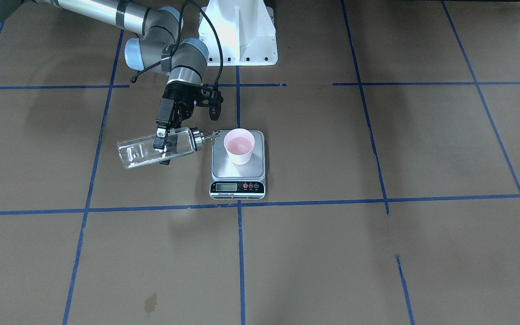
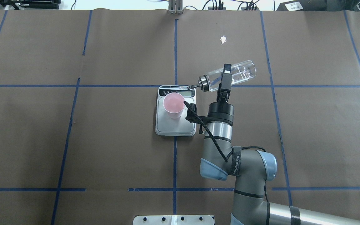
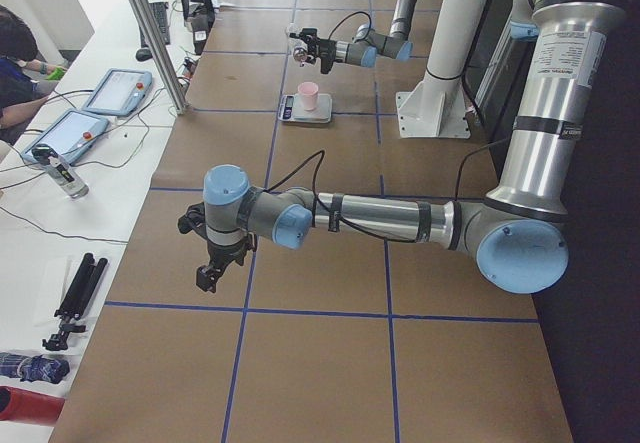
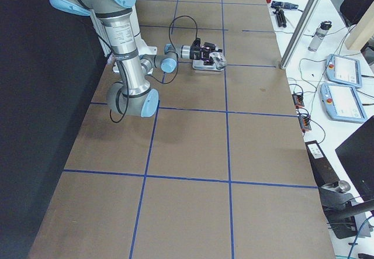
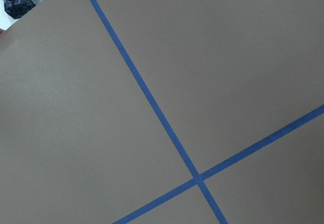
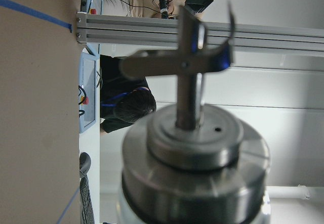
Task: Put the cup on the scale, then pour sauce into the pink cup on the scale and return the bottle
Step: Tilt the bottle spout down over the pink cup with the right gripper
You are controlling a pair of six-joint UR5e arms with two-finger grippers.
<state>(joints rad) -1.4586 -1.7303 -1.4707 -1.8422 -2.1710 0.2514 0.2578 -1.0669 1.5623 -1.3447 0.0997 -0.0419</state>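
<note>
Desk (image 1: 377, 253): takes the spill if pouring starts now. Scale (image 1: 237, 174) just beside right fingers (image 1: 159, 139), cup (image 1: 239, 146) upright on it. Fingers clamped across bottle (image 1: 136, 153), tipped near level. Spout (image 1: 212, 134) looks short of cup rim, so stream may miss. Smooth glass may slip. Left fingers (image 3: 210, 275): empty; open or closed, cannot tell.

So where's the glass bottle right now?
In the overhead view the bottle is right of centre, tipped nearly flat in the right gripper, its spout by the scale holding the pink cup.
</note>
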